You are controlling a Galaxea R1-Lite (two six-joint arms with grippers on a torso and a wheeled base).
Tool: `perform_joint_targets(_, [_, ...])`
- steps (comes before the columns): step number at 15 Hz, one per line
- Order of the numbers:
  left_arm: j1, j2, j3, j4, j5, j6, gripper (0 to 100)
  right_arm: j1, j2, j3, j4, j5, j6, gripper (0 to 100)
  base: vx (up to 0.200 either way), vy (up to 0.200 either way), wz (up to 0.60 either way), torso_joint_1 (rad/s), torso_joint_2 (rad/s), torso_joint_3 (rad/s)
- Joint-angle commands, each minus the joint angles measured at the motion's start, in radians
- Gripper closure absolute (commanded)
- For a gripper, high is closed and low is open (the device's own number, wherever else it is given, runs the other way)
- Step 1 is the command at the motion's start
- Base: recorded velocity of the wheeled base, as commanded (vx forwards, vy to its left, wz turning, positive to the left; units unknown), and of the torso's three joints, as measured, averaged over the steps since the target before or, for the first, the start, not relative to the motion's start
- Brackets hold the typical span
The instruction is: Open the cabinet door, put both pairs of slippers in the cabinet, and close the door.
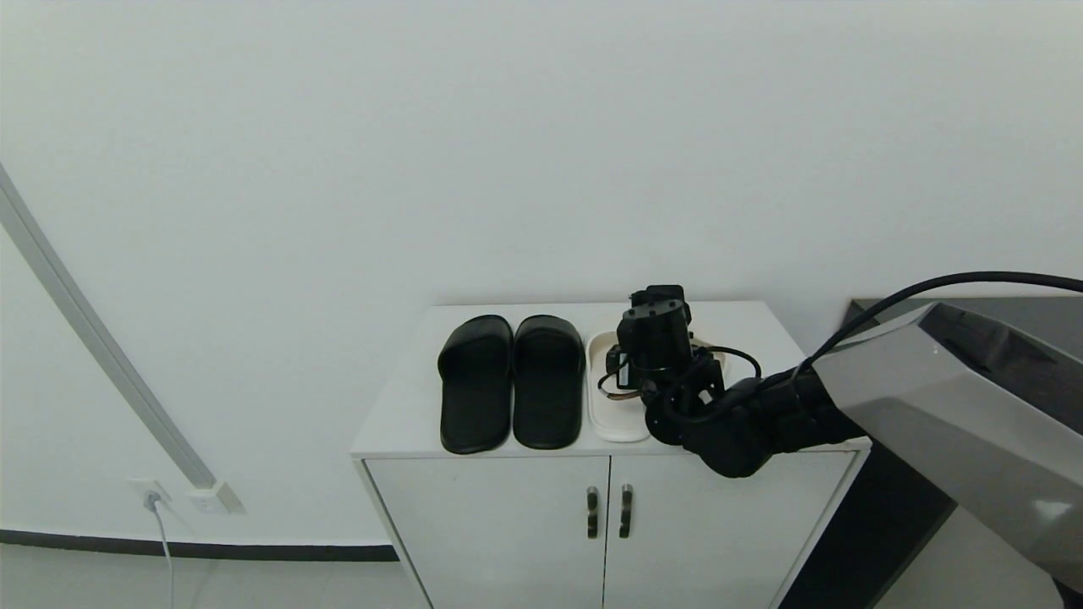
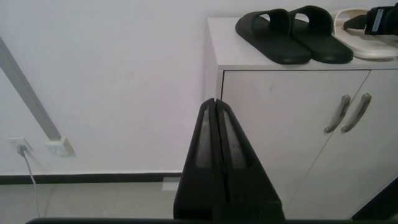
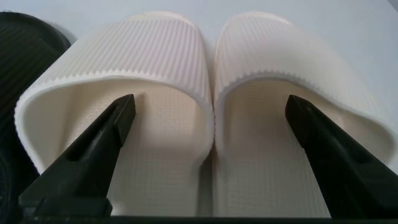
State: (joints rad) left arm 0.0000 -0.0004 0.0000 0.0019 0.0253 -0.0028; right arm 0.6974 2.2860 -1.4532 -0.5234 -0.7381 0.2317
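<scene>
Slippers, cream pair (image 3: pixel 149 62): you have them right under and ahead of your right gripper (image 3: pixel 210 106). They lie side by side, touching along their inner edges, on the cabinet top (image 1: pixel 398 423). That gripper is spread wide. One fingertip (image 3: pixel 124 109) sits at the mouth of one slipper and the other at the mouth of its mate, so the two inner strap edges lie between them. Whether either finger touches the ribbed straps, you cannot tell.

Black slippers (image 1: pixel 475 385): just beside the right gripper, on the robot's left. The pair lies soles down, touching, toes toward the wall. The nearer one lies right against the cream pair.

Cabinet (image 1: pixel 482 541): white, with two doors, both shut, below the right gripper. The handles (image 1: pixel 592 512) stand upright as a pair at the seam where the doors meet, below that gripper and slightly to its left.

Left gripper (image 2: pixel 215 102): fingers pressed together with nothing between them. It is before the cabinet's left front corner and about level with the top. The door handles are off to its right. Both pairs of slippers are ahead of it and to its right, well apart from it.

Wall socket (image 1: pixel 148 491): low on the wall, left of the left gripper, with a cable plugged in. A slanted grey conduit strip (image 1: pixel 85 330) ends beside it.
</scene>
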Motion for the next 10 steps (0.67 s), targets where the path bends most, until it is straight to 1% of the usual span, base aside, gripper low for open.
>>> perform_joint_targets(1, [0.0,0.0,0.0,0.0,0.001,0.0,100,-0.009,0.01,-0.018,0.0,0.0,0.0,0,0.0,0.0,0.0,0.0,0.0,0.0])
perform_joint_targets(3, [0.0,0.0,0.0,0.0,0.001,0.0,100,-0.018,0.012,-0.024,-0.001,0.002,0.0,0,0.0,0.0,0.0,0.0,0.0,0.0])
perform_joint_targets(4, [0.0,0.0,0.0,0.0,0.001,0.0,100,-0.021,0.012,-0.027,-0.001,0.002,-0.002,100,0.0,0.0,0.0,0.0,0.0,0.0])
perform_joint_targets(10, [0.0,0.0,0.0,0.0,0.002,-0.002,100,-0.026,0.023,-0.03,-0.004,0.002,-0.026,100,0.0,0.0,0.0,0.0,0.0,0.0])
